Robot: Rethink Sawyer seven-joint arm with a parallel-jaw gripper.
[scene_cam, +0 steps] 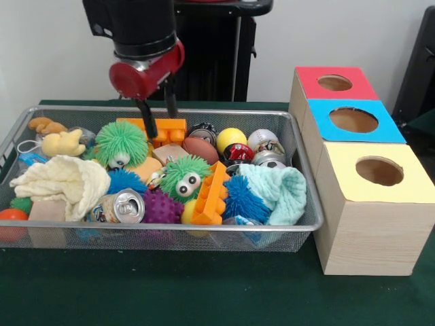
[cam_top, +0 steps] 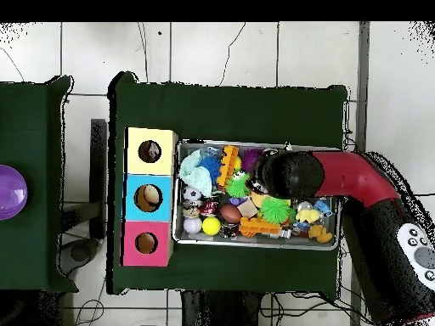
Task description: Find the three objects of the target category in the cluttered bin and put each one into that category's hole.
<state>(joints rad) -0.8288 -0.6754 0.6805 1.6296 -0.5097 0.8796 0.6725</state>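
Over the wire bin's (scene_cam: pixel 307 219) near half, the claw (scene_cam: pixel 158 115) hangs open and empty above the toys by the purple spiky ball.

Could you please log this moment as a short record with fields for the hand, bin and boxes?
hand: hand open, fingers above the bin's near half, by an orange brick and a green spiky ball
held: nothing seen
bin: wire bin crammed with balls, bricks, cloths, a can
packets: none clearly seen
boxes: red, blue, yellow in a row beside the bin
yellow hole: yellow hole nearest the front camera; something inside it in the overhead view
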